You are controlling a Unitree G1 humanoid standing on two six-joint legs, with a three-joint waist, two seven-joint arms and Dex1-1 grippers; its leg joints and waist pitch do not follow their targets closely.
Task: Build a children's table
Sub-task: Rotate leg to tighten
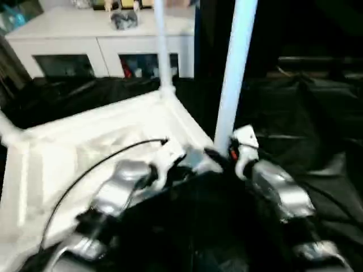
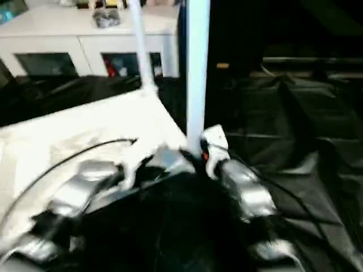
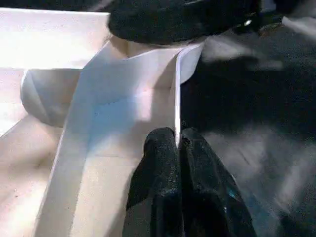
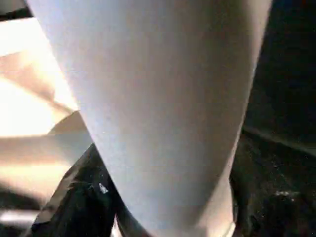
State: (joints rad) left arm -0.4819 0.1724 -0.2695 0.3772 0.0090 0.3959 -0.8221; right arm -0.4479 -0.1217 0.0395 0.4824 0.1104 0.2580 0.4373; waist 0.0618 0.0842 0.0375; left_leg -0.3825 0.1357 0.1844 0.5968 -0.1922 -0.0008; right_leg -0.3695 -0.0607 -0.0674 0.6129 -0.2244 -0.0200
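Tabletop: the white plastic rectangular tabletop (image 1: 96, 141) is seen lying with its ribbed underside up on a surface draped in black cloth (image 1: 317, 124); it serves as the landmark below.
Near leg: a long white tapered tube leg (image 1: 232, 73) is seen standing upright at the tabletop's near right corner, its foot at the rounded corner socket (image 3: 148, 74).
Far leg: a second white tube leg (image 1: 161, 45) is seen upright at the tabletop's far right corner.
Left gripper: the left gripper (image 3: 177, 148) is placed at the tabletop's near edge, just beside the right corner; its black fingers (image 3: 158, 168) are pressed together on the thin white rim wall (image 3: 176, 94), one on each side.
Right gripper: the right gripper (image 1: 227, 154) is held at the foot of the near leg, against the tabletop's near right corner; black fingers (image 4: 84, 197) are seen on either side of the tube, spread to its width, but whether they actually clamp it cannot be told.
Background: a white cabinet with glass doors (image 1: 102, 51) is seen beyond the tabletop's far edge.
Cable: a thin black cable (image 1: 96, 164) is seen running over the tabletop toward the left wrist.
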